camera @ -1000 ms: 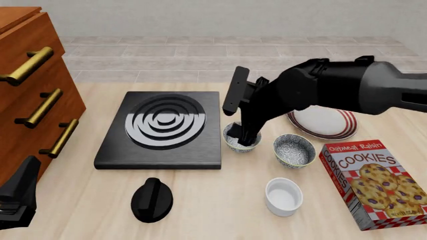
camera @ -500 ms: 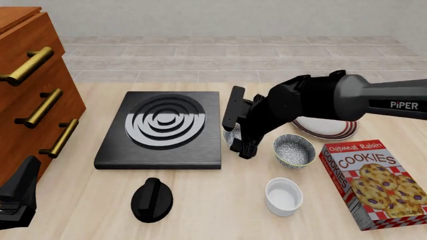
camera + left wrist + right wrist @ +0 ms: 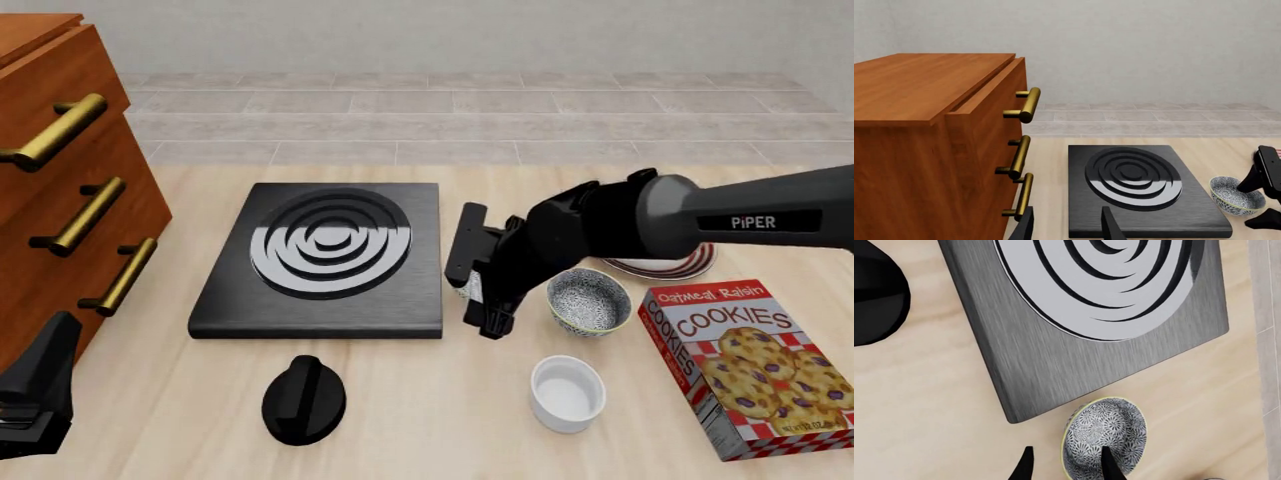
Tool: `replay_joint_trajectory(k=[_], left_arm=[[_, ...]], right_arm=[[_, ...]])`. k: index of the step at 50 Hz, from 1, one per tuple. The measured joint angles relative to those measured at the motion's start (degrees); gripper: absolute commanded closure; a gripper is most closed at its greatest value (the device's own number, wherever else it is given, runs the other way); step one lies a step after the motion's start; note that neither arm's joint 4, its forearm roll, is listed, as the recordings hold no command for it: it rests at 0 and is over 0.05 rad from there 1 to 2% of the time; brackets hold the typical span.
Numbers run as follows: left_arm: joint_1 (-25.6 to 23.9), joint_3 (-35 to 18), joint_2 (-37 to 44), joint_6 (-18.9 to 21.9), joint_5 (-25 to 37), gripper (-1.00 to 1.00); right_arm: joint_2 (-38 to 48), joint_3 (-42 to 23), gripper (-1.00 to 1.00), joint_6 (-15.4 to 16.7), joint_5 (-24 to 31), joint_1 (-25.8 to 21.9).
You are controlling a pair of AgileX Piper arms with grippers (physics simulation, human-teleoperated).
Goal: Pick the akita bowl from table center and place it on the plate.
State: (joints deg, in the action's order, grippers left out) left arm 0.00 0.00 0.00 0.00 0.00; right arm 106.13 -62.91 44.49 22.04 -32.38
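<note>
At the middle of the counter [image 3: 400, 400], the right gripper [image 3: 478, 290] comes down open over the bowl [image 3: 1104, 437], which stands upright just beside the black stove plate [image 3: 327, 255]; one finger [image 3: 1111, 467] reaches inside it and the other [image 3: 1022, 467] lies outside its rim. A second, matching bowl [image 3: 589, 300] stands upright next to it, and the red-striped plate [image 3: 674, 266] sits behind that, partly hidden by the arm. The left gripper [image 3: 1066, 227] hovers near the wooden drawers [image 3: 67, 180], its fingers apart and holding nothing.
</note>
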Motion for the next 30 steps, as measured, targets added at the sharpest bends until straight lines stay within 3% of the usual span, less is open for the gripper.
replay_joint_trajectory(k=[20,30], left_arm=[[0.00,0.00,0.00,0.00,0.00,-1.00],[0.00,0.00,0.00,0.00,0.00,-1.00]], right_arm=[[3.34,1.39,-1.00,-0.59,-2.65,0.37],[4.07,1.10,-1.00,1.12,-2.51,1.71]])
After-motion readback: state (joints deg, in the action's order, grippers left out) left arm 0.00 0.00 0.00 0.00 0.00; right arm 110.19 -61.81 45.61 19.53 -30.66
